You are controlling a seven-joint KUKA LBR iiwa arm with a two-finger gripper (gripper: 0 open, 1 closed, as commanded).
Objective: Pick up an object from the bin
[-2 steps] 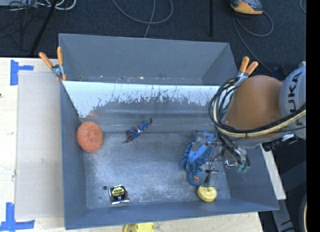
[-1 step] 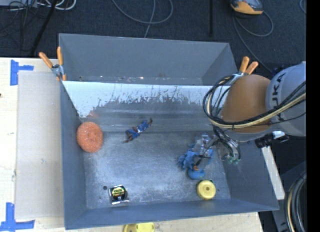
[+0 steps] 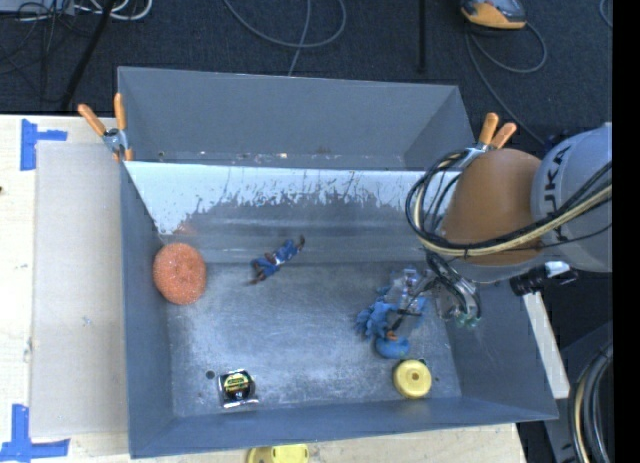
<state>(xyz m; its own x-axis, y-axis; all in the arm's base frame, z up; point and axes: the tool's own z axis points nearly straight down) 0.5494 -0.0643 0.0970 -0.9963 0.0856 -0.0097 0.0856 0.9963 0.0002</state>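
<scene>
My gripper (image 3: pixel 412 293) is low in the right part of the bin, below the arm's orange cover. Its tip is at the upper edge of a crumpled blue thing (image 3: pixel 380 323) lying on the floor near the right wall; whether the two touch I cannot tell. Just in front of that lies a flat yellow round thing (image 3: pixel 412 378), close to the bin's front right corner.
A small blue toy figure (image 3: pixel 274 259) lies mid-bin near the back slope. An orange scouring ball (image 3: pixel 180 272) rests against the left wall. A little tape measure with a yellow face (image 3: pixel 237 387) sits at the front left. The arm and its cables cover the back part of the right wall.
</scene>
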